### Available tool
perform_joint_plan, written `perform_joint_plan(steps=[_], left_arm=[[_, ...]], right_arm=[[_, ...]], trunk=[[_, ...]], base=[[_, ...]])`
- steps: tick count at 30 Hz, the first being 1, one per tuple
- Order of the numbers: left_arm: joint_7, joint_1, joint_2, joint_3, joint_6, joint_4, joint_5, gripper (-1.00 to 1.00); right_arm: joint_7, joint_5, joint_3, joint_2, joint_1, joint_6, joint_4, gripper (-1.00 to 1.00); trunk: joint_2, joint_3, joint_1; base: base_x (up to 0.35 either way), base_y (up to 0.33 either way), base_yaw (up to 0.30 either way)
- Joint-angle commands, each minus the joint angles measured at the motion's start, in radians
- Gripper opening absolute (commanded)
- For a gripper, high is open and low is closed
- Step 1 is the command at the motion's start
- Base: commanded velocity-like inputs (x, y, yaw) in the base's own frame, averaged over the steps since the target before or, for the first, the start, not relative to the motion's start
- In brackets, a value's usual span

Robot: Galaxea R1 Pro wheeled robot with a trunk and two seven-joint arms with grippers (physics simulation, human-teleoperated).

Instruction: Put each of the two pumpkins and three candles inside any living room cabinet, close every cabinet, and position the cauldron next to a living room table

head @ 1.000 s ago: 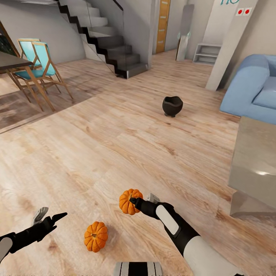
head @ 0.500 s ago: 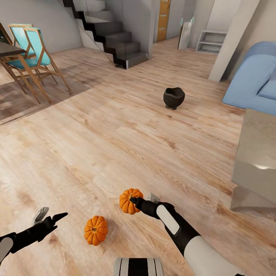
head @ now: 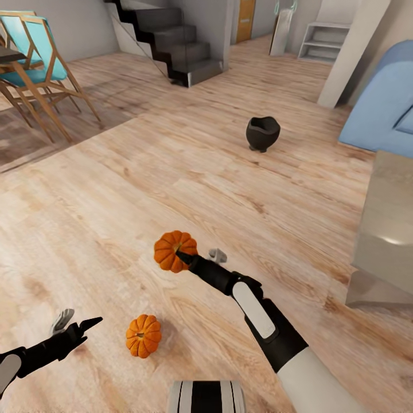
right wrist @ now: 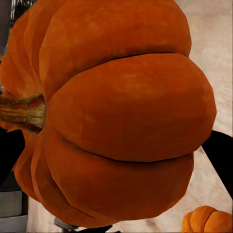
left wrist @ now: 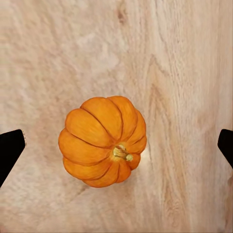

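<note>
Two pumpkins: one (head: 174, 250) pinched in the right gripper (head: 184, 258) jaws, one (head: 143, 335) floor-bound under spread left gripper (head: 76, 324) jaws; one cauldron (head: 263, 133).

Black forearms (head: 40, 351) with white panels, tapering to slim black jaws.

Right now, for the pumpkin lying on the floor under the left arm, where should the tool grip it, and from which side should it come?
Come straight down from above. The pumpkin on the floor sits between the open fingers of the left tool in the left wrist view. Close on its round ribbed sides at the widest part, not on the short stem, which points slightly sideways.
</note>
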State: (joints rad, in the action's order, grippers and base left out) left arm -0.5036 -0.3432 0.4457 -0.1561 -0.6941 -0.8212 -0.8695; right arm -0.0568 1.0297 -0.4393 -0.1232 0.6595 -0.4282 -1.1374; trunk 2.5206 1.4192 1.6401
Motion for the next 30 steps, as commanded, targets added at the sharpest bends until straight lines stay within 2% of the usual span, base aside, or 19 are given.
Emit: perform_joint_plan(steps=[1, 8, 23, 26, 30], left_arm=[[-0.001, 0.000, 0.000, -0.002, -0.007, 0.000, -0.003, 1.00], [-0.001, 0.000, 0.000, -0.002, -0.007, -0.001, -0.003, 1.00], [-0.001, 0.000, 0.001, 0.000, -0.007, -0.001, -0.003, 1.00], [-0.002, 0.000, 0.001, 0.000, -0.007, -0.002, -0.003, 1.00], [-0.002, 0.000, 0.000, 0.000, -0.007, -0.002, -0.003, 1.00]], right_arm=[[0.003, -0.007, 0.001, 0.000, -0.002, -0.005, -0.002, -1.00], [0.005, -0.006, 0.002, 0.000, -0.006, -0.010, -0.062, -1.00], [-0.002, 0.005, 0.001, 0.002, -0.006, -0.015, -0.068, -1.00], [-0.022, 0.009, 0.001, 0.006, -0.006, -0.018, -0.067, -1.00], [-0.095, 0.011, 0.002, 0.014, -0.006, -0.046, -0.063, -1.00]], trunk=[[0.000, 0.005, 0.000], [0.002, 0.032, 0.004], [0.006, 0.090, 0.010], [0.006, 0.101, 0.012], [0.007, 0.117, 0.013]], base=[[0.000, 0.000, 0.000], [0.000, 0.000, 0.000], [0.000, 0.000, 0.000], [0.000, 0.000, 0.000], [0.000, 0.000, 0.000]])
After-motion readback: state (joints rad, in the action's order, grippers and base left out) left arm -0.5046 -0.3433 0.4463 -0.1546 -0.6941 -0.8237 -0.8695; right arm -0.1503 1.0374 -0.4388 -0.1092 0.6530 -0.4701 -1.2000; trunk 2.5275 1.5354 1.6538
